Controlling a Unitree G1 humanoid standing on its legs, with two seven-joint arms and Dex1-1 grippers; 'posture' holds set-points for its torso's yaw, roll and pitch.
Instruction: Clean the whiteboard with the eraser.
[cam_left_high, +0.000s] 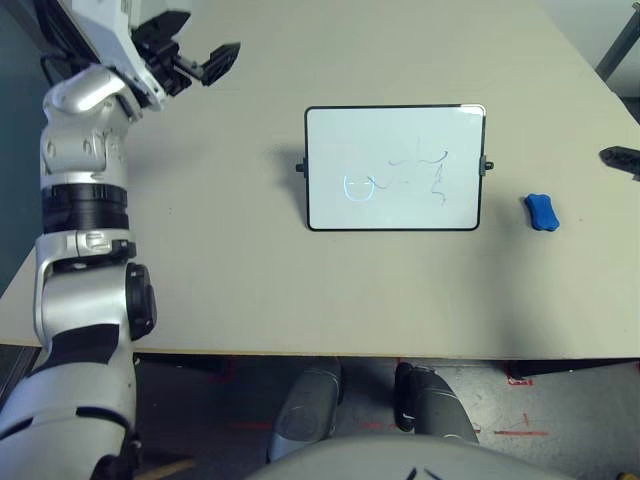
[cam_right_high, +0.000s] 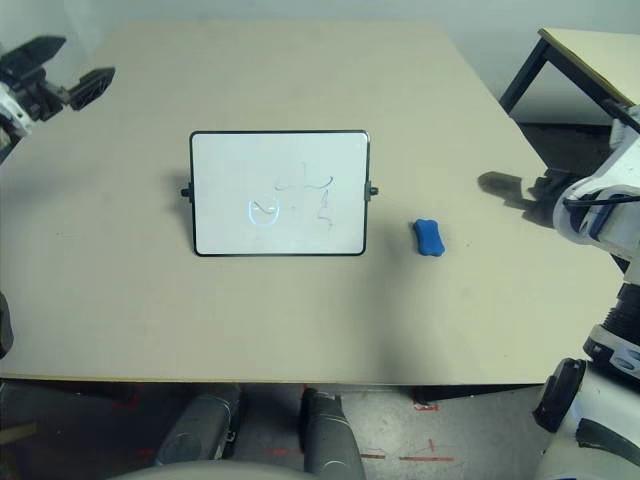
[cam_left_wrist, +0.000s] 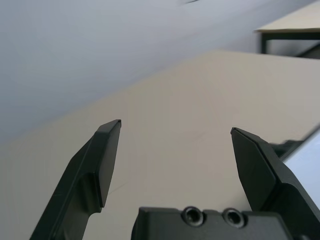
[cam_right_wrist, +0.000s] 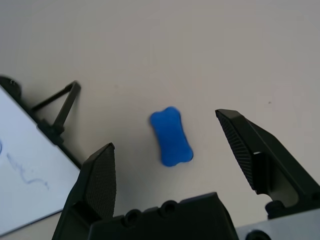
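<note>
Currently: both grippers wide open, eraser loose on the table

The right gripper (cam_right_wrist: 167, 132) has its fingers spread wide, with nothing between them touching either one; its wrist camera looks at the blue eraser (cam_right_wrist: 171, 136), which lies on the table (cam_right_high: 300, 320) to the right of the whiteboard (cam_left_high: 395, 170), near it but apart. The left gripper (cam_left_wrist: 175, 125) also stands wide open and empty, above the table's far left part.

In the left eye view, the right gripper is mostly cut off at the edge, just a dark tip remaining. Faint blue scribbles (cam_right_high: 325, 210) mark the board's right half; some strokes are too thin to read. A second table (cam_right_high: 600, 60) is partly cut off at far right.
</note>
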